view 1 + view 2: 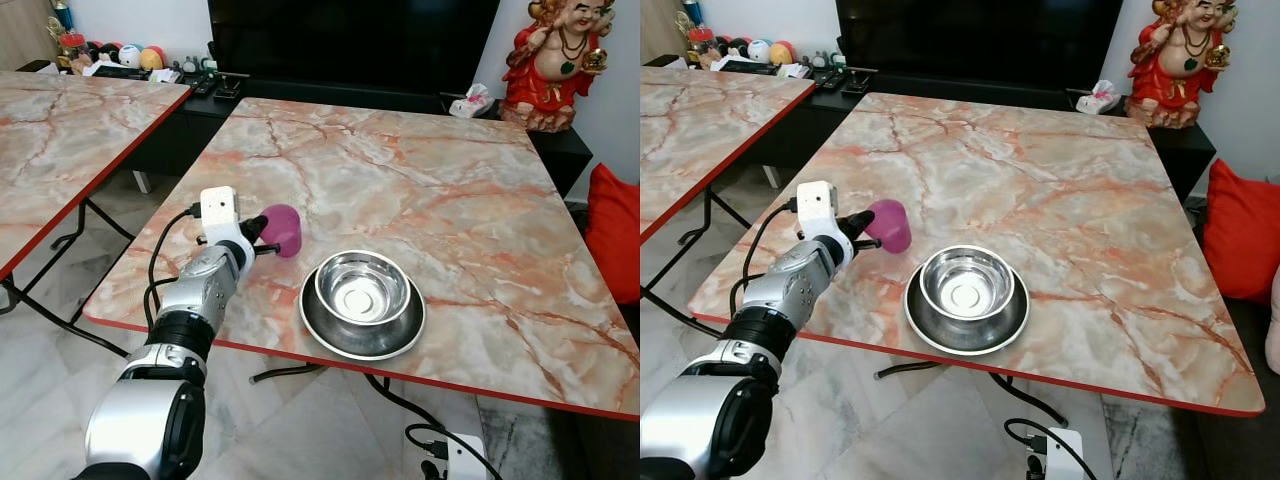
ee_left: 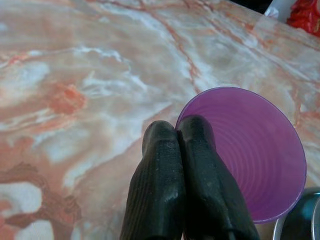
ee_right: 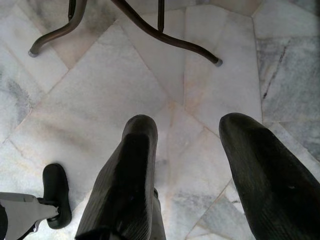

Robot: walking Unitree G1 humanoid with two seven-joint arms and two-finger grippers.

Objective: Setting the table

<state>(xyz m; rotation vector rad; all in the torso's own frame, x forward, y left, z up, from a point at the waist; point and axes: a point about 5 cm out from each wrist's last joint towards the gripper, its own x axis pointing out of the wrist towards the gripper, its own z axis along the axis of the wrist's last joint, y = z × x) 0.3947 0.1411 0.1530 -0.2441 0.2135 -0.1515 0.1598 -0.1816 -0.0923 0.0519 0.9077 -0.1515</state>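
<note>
Marble-patterned bench (image 1: 400, 170) with red edging, black TV stand and red figurine (image 1: 555, 60) beyond.
Left tool (image 2: 179, 137) over the near bench edge, fingers pressed together, pinching the rim of a purple plastic cup (image 1: 283, 229) tipped on its side at the tool's tip. Beside the cup, on the tool's right: steel bowl (image 1: 363, 287) seated in a round steel plate (image 1: 330, 335). Right tool (image 3: 200, 155) hanging low over the marble floor (image 3: 100, 90), fingers spread apart, gripping nothing.

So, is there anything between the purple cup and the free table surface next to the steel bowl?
Nothing visible. The left gripper pinches the purple cup by its rim, with bare table around it; the steel bowl sits beside it.
</note>
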